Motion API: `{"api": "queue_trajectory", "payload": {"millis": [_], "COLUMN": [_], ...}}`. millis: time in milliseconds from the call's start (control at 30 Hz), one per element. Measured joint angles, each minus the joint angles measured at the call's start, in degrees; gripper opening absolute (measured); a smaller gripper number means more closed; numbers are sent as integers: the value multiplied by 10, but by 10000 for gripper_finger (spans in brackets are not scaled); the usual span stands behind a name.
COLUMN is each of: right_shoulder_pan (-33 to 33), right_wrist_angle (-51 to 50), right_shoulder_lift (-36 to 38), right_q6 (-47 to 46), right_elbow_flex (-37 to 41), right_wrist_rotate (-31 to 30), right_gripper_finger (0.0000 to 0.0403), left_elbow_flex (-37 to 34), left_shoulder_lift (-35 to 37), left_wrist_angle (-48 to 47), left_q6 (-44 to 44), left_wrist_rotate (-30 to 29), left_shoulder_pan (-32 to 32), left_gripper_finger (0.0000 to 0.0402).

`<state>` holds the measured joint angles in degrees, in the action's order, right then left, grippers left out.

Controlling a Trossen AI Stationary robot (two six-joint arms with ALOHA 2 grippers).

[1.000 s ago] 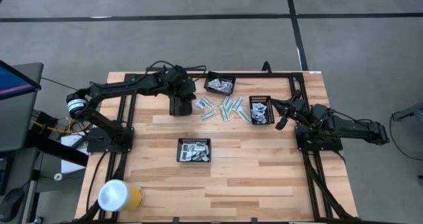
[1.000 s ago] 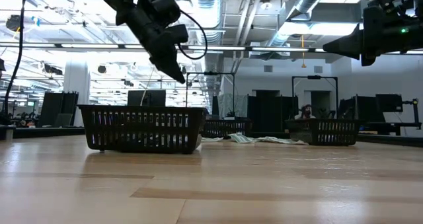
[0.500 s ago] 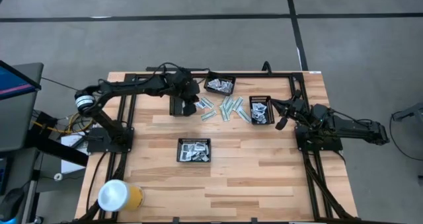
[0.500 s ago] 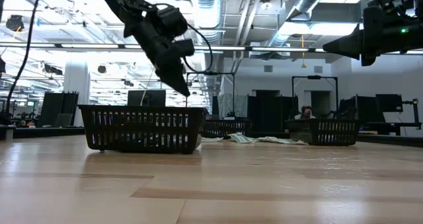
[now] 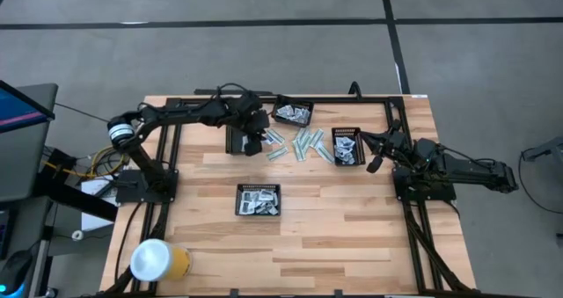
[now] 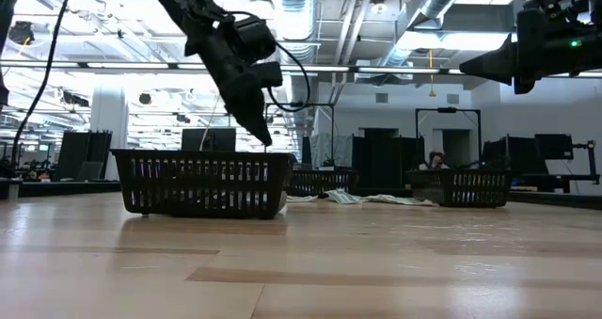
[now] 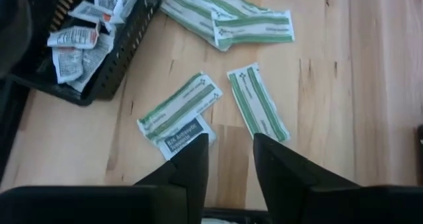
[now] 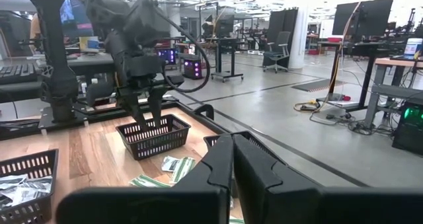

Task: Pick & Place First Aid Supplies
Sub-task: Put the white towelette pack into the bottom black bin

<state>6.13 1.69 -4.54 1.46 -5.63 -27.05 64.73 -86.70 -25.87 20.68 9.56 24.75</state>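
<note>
In the high view, the left gripper (image 5: 255,143) hung at upper centre of the frame over loose green-white strips (image 5: 302,143) scattered on the wooden table (image 5: 352,236), between three black mesh trays (image 5: 259,200); the right gripper (image 5: 374,151) waited at right, fingers closed together. In the low view, the left gripper pointed downward at upper left. In the left wrist view, its fingers (image 7: 188,166) stood parted and empty above a blue-labelled sachet (image 7: 182,138) lying on the table.

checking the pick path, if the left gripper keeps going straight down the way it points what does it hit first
Probably the blue-labelled white sachet beside the left gripper, overlapped by a green-striped white strip; otherwise bare wooden table. Depth is unclear.
</note>
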Motion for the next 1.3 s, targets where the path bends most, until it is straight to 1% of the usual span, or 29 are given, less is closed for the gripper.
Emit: {"api": "queue_trajectory", "payload": {"millis": [100,267,367,500,667,800,933,1300], "right_shoulder_pan": [0,0,0,0,0,0,0,0], "right_wrist_angle": [0,0,0,0,0,0,0,0], "right_shoulder_lift": [0,0,0,0,0,0,0,0], "right_q6": [0,0,0,0,0,0,0,0], "right_elbow_flex": [0,0,0,0,0,0,0,0], "right_wrist_rotate": [0,0,0,0,0,0,0,0], "right_gripper_finger": [8,8,8,8,8,8,8,8], "left_elbow_flex": [32,104,128,132,132,132,132,132], "left_shoulder_lift": [-20,-91,-125,-131,-130,-130,-130,-181], "left_wrist_angle": [-39,-119,-144,-143,-142,-139,-132,-123], "left_q6": [6,30,40,54,75,76,76,74], "left_wrist_rotate": [0,0,-2,-3,-26,-30,-48,-74], "left_shoulder_pan": [-1,-2,-4,-9,-23,-29,-28,-34], "left_gripper_finger": [124,124,124,124,124,124,124,124]}}
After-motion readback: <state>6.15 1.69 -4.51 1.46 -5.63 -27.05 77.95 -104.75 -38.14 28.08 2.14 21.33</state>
